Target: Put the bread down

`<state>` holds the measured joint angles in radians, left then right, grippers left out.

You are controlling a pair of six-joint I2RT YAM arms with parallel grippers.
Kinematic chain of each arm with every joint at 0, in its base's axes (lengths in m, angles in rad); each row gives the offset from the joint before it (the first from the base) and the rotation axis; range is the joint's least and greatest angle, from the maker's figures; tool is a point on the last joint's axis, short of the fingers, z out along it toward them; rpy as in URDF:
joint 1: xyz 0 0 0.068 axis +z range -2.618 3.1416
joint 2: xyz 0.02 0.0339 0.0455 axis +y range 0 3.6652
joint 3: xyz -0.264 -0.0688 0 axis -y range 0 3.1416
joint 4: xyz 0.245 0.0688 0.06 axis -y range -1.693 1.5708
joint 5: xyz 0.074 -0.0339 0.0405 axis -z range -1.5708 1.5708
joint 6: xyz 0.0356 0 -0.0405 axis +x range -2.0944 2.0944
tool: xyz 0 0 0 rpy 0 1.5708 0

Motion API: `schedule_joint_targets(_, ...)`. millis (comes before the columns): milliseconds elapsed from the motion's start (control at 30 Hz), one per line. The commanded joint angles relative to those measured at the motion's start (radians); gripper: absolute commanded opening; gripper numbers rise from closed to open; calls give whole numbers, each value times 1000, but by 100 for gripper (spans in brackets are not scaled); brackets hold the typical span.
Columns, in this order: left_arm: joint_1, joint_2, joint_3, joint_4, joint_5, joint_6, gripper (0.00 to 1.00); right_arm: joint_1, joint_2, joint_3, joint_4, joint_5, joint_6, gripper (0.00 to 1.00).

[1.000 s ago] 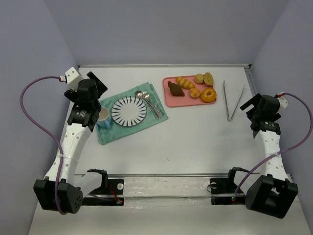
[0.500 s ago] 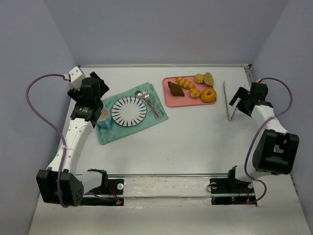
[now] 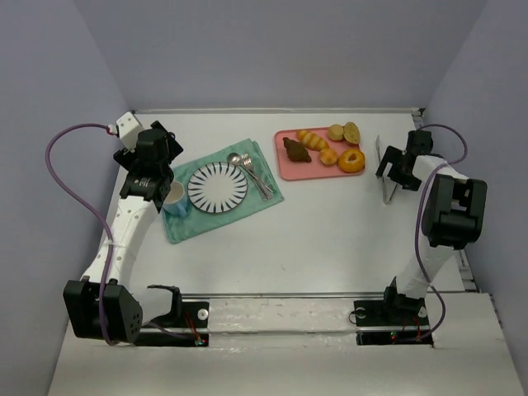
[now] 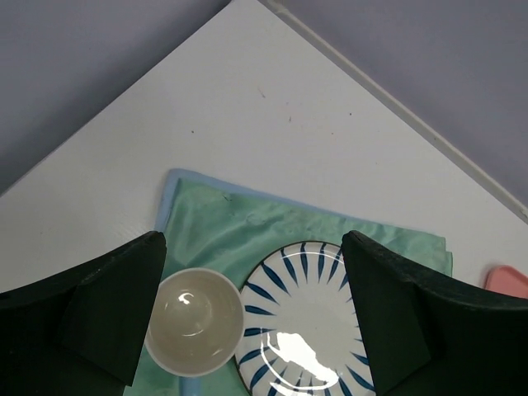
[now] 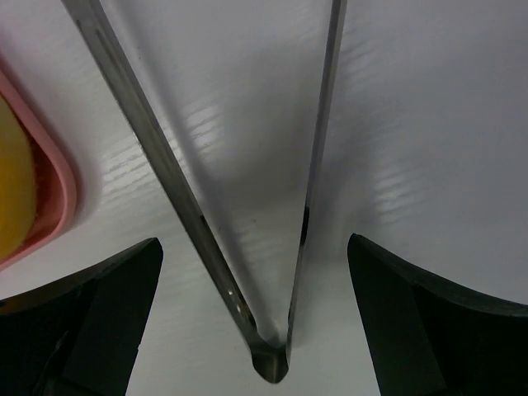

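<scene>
- Your bread [image 3: 351, 159] sits on the flat pink tray [image 3: 287, 170]: dark croissant [image 3: 295, 150], ribbed golden roll [image 3: 311, 140], round bun [image 3: 328, 156].
- Your right gripper [image 5: 256, 280] hangs, fingers wide, over shiny steel tongs [image 5: 198, 223].
- Your left gripper [image 4: 256, 313], fingers spread wide, hovers above a glossy cup [image 4: 195, 332] and a striped plate [image 4: 318, 280].

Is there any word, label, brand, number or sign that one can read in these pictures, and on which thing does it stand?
None: no readable text appears in any view.
The pink tray, the striped plate, the white cup, the green cloth and the metal tongs all show no lettering.
The plate carries only dark blue stripes, not letters.
</scene>
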<state>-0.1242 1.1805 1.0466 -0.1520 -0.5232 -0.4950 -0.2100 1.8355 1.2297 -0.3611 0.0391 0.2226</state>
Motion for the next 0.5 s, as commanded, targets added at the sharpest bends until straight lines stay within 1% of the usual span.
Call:
schedule_joint_targets(0, 8, -18, 13, 65, -12, 18, 99, -3, 63, 95, -12, -22, -38, 100)
schedule_joint_targets(267, 17, -10, 12, 69, -18, 12, 99, 15, 201, 178, -47, 128, -22, 100)
schedule_joint_targets(333, 20, -10, 6, 72, -20, 10, 99, 15, 234, 192, -50, 133, -19, 95)
schedule_joint_targets(367, 21, -10, 6, 72, -21, 12, 99, 24, 243, 197, -52, 133, -20, 91)
schedule_joint_targets(400, 23, -10, 6, 72, -21, 13, 99, 24, 252, 206, -56, 133, -25, 85)
schedule_joint_targets(467, 24, -12, 6, 69, -21, 13, 99, 24, 260, 212, -62, 142, -23, 79)
